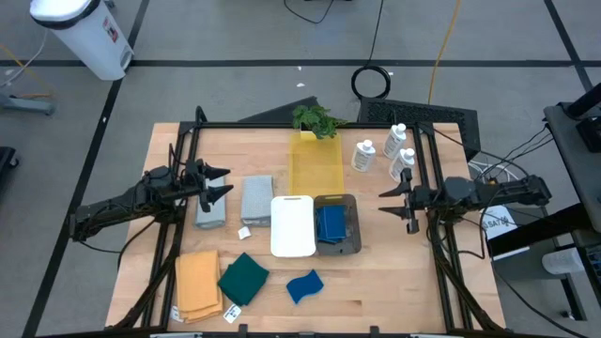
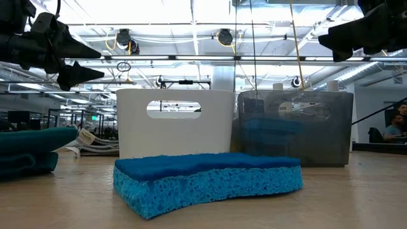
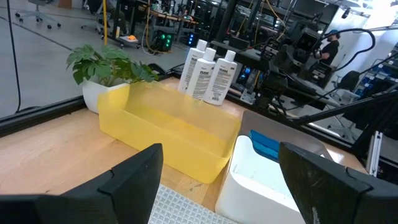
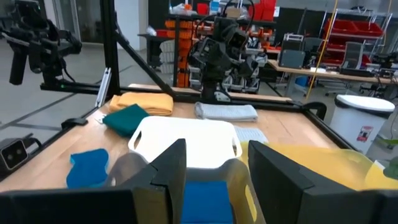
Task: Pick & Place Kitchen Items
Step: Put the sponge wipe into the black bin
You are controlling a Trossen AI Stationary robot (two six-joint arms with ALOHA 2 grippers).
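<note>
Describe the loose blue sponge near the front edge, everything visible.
The loose blue sponge is bright blue with an open, porous foam face and a denser top layer, its outline wavy rather than square. It lies flat on the wooden table, alone, in front of the white bin and grey bin, beside the dark green cloth without touching it. No pincer is near it.

You had overhead view straight down on table (image 1: 376, 282); low view sat level, close in front of blue sponge (image 2: 206, 180); both wrist views shared white bin (image 3: 261, 186).
</note>
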